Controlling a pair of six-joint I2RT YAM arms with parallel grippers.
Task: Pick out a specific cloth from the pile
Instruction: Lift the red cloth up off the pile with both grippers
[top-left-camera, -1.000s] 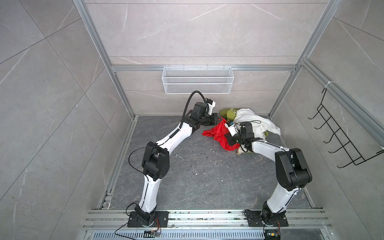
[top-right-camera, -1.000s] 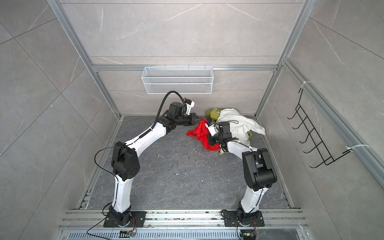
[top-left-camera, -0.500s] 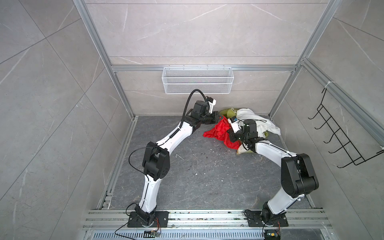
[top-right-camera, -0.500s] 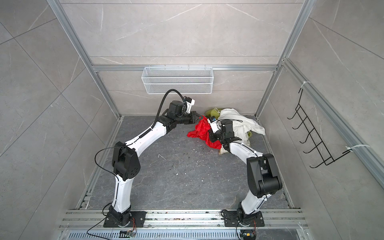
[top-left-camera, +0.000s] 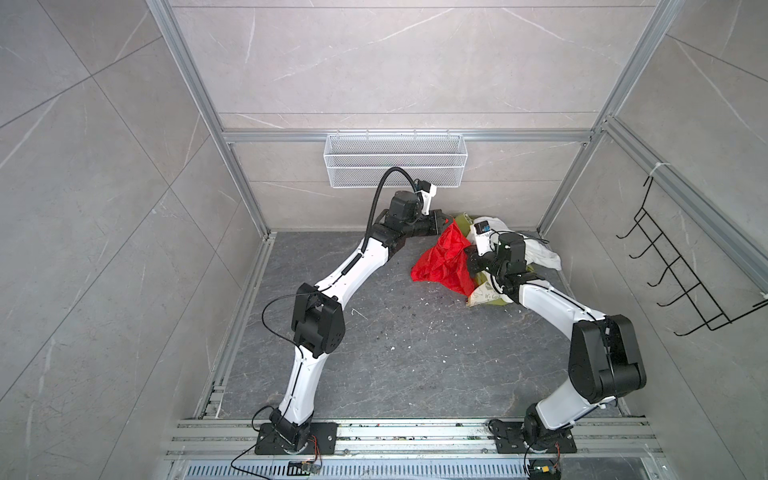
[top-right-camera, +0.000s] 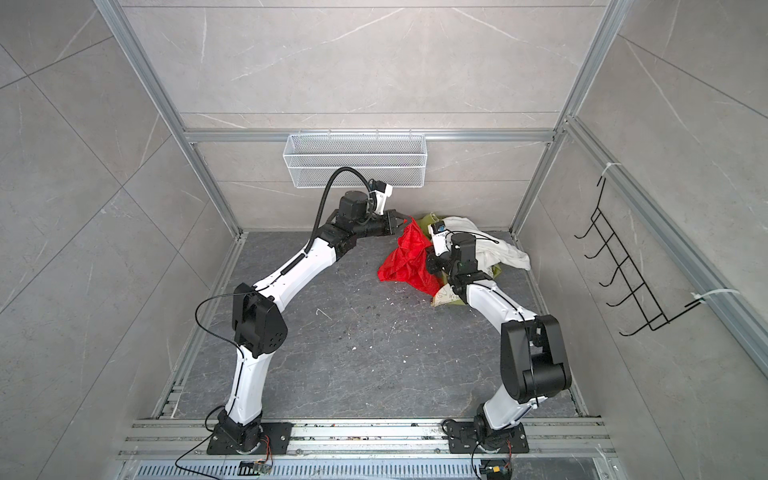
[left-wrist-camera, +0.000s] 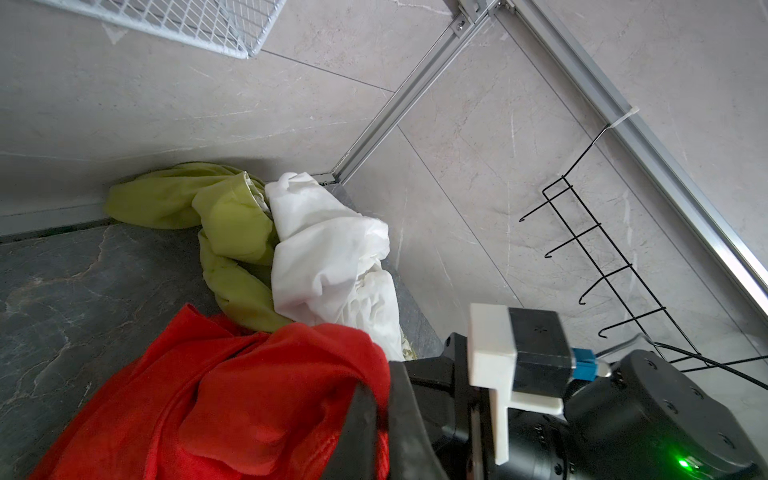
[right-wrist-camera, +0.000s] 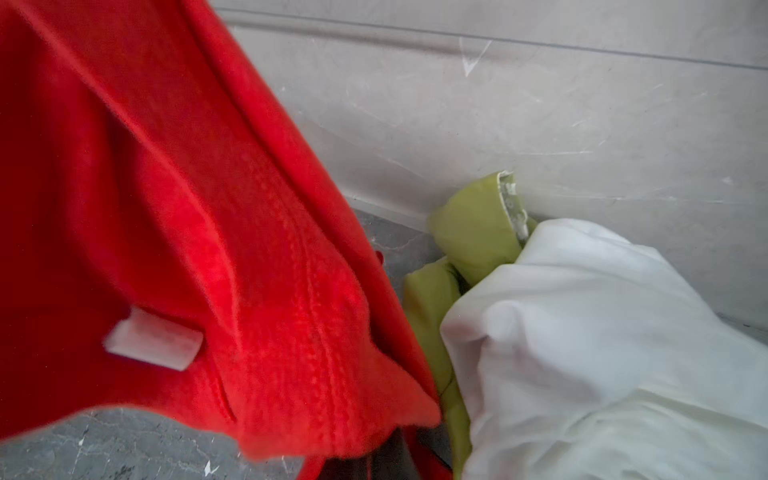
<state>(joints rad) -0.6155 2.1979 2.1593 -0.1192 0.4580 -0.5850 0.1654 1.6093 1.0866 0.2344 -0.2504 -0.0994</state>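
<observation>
Both grippers are clenching the cloth (top-left-camera: 444, 262): left gripper (top-left-camera: 448, 221) is pinching its far top corner, right gripper (top-left-camera: 471, 259) its right edge. It's hanging lifted just left of the pile (top-left-camera: 528, 253) in the far right corner, lower folds touching the floor (top-left-camera: 395, 353).

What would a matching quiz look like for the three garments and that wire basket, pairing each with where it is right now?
Things:
1. red cloth
2. white garment
3. olive-green garment
4. white wire basket

Places:
A. mounted on the back wall
B. pinched by both end effectors, partly lifted
C. draped on top of the pile, by the corner
D. on the floor, partly under the white one

Pairs: 1-B, 2-C, 3-D, 4-A
</observation>
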